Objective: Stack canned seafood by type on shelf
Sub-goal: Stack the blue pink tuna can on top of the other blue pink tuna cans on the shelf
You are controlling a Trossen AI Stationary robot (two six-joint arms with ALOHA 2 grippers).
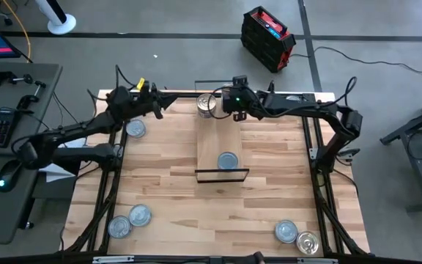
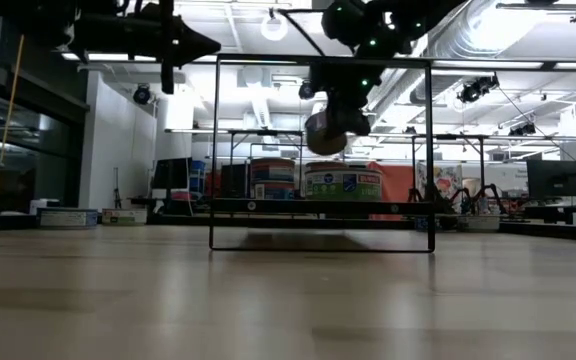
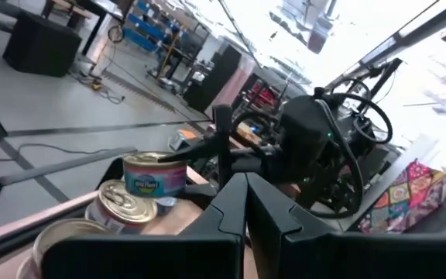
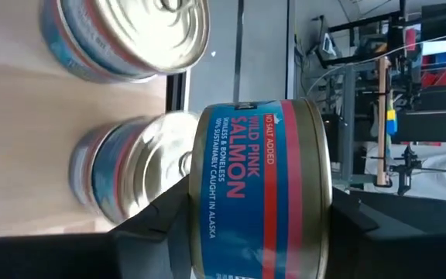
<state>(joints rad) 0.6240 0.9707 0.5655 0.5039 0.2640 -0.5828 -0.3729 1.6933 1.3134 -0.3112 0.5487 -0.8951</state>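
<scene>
The shelf (image 1: 222, 136) is a light-wood plank with black wire frames at its ends, standing mid-table. A pale blue-grey tin (image 1: 228, 160) stands on its near end, and silver-lidded tins (image 1: 206, 104) stand at its far end, also seen in the right wrist view (image 4: 130, 170). My right gripper (image 1: 231, 103) is over the shelf's far end, shut on a blue and red salmon tin (image 4: 258, 186). The tin is held above the plank in the low view (image 2: 328, 132). My left gripper (image 1: 158, 104) is shut and empty, in the air left of the shelf's far end. My right gripper pinches the salmon tin between its two fingers, one finger (image 4: 149, 229) at each flat end (image 4: 200, 209), with the labelled side wall facing the wrist camera. The fingers come slanting down from the table's right side. The tin is lifted clear of the plank, beside the silver-lidded tins.
Loose tins lie on the tabletop: one at the far left (image 1: 135, 129), two at the near left (image 1: 139, 215) (image 1: 119, 226), two at the near right (image 1: 286, 232) (image 1: 308, 243). The shelf's middle (image 1: 222, 132) is bare wood.
</scene>
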